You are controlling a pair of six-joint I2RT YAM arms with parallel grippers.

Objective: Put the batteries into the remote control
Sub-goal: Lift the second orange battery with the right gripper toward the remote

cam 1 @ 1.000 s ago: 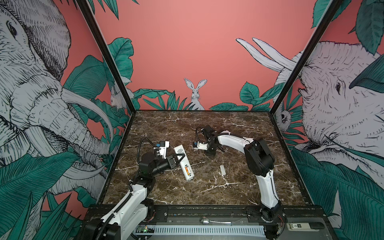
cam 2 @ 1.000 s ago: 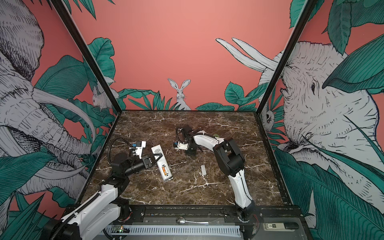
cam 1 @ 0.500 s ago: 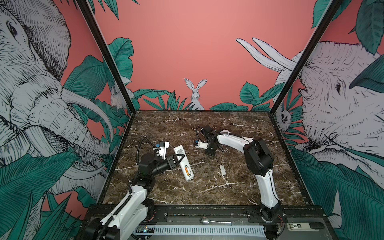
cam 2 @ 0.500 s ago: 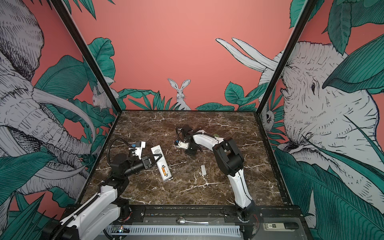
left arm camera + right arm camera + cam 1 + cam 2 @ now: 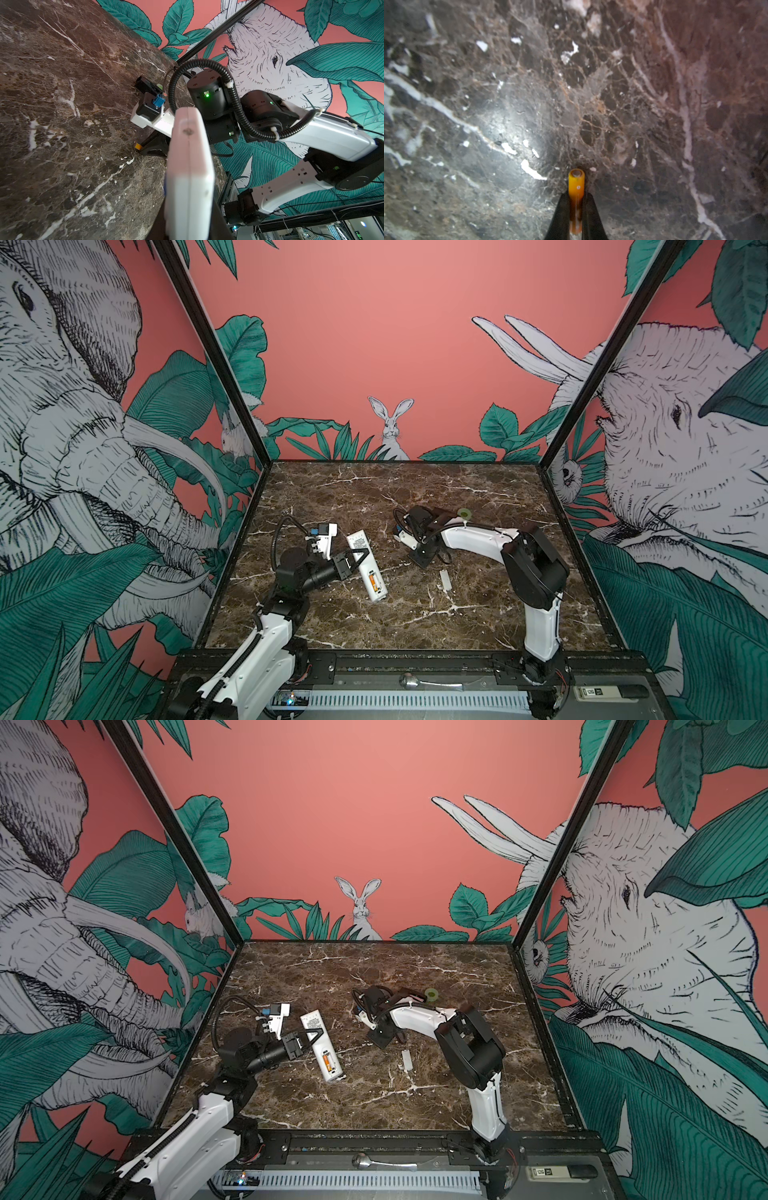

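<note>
Right gripper (image 5: 576, 199) pinches a slim orange battery (image 5: 576, 182) between its black fingertips (image 5: 561, 212), the metal-capped end poking out past them close to the glossy veined marble table (image 5: 654, 104); such a smooth, hard, round casing could roll or slip from so narrow a pinch during the carry. Well apart from it, the left gripper (image 5: 360, 556) is clamped across the flat white plastic remote control (image 5: 356, 540), whose open bay already shows one orange cell (image 5: 373, 583), so a tilted approach would likely jam on the bay's rim
</note>
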